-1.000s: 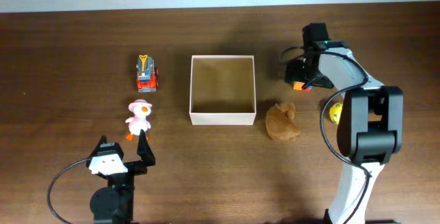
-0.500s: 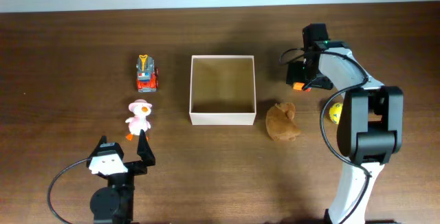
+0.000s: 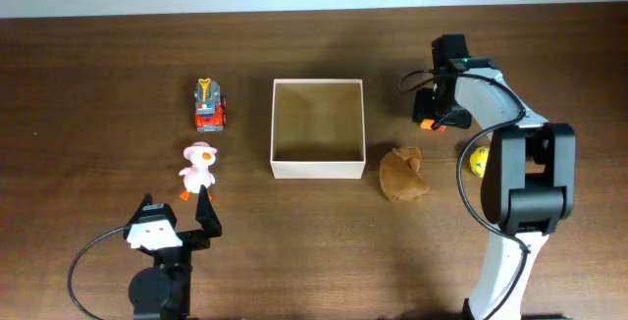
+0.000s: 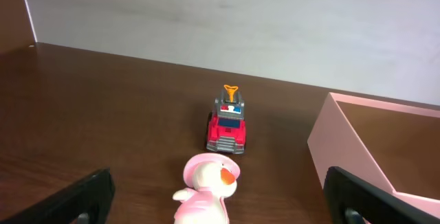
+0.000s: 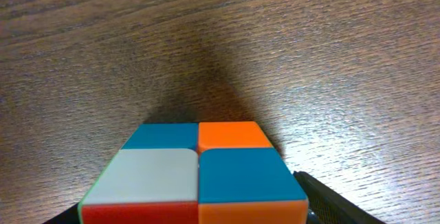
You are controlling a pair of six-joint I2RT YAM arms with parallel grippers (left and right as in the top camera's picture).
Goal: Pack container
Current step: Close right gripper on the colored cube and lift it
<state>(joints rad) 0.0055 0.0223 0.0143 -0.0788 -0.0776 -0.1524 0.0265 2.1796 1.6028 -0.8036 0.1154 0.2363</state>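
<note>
The container (image 3: 317,170), a square, shallow box with thin white outer walls and a tan cardboard-coloured inside, sits upright at the middle of the dark brown wooden table (image 3: 98,84), a little nearer the far edge than the near one; nothing shows inside it.

Toward the left edge stands a small red toy truck with an orange top piece (image 3: 208,106); just nearer the front edge from it stands a pink-and-white toy duck in a pink hat (image 3: 198,170); the two are apart, and both are well clear of the container's left wall.

The left gripper (image 3: 177,217) hovers near the front edge, just in front of the duck; its fingers (image 4: 82,196) are spread wide and grasp nothing; the left wrist view frames the duck, the truck and the container's corner between them.

Near the container's front right corner lies a crumpled brown plush toy (image 3: 402,175), close to the wall, though contact cannot be told; a small yellow ball (image 3: 478,162) lies further toward the right edge, partly hidden by the arm.

The right gripper (image 3: 429,109) is off the container's right wall, toward the far right corner; its black fingers (image 5: 330,200) are closing around a two-by-two puzzle cube with blue, orange, white and red faces (image 5: 196,176); whether the cube touches the wood cannot be told.
</note>
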